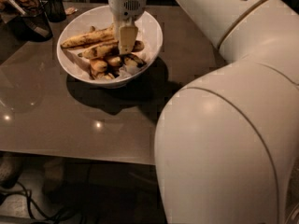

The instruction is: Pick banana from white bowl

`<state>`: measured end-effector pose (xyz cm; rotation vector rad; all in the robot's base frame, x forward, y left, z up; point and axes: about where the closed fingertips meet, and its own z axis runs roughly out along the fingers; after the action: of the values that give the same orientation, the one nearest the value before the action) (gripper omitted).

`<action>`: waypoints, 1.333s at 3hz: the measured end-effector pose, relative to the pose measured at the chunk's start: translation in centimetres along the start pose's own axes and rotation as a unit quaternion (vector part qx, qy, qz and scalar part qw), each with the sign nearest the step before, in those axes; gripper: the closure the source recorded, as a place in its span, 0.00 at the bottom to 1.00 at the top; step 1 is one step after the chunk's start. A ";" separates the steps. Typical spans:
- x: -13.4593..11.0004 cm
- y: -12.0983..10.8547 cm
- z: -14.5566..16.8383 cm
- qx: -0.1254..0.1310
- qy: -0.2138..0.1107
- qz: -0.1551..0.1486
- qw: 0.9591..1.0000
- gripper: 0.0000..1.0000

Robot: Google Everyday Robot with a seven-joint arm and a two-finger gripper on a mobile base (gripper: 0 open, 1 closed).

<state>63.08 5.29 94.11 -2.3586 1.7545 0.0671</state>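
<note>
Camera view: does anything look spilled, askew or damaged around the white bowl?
Nothing looks spilled or tipped. The white bowl sits upright on the table, its contents inside. The only oddity is the banana at the end effector, which rests inside the bowl: the banana is overripe, with large dark brown patches.
</note>
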 end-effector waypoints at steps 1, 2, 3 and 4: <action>0.0 0.0 0.0 0.000 0.000 0.000 1.000 1.00; -0.4 -0.8 -0.1 0.021 -0.005 0.001 1.000 1.00; -0.3 0.4 -1.8 0.051 0.000 0.019 0.999 1.00; -0.8 3.1 -4.5 0.080 0.005 0.024 0.996 1.00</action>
<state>59.50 4.30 98.24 -2.2089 1.7501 -0.0774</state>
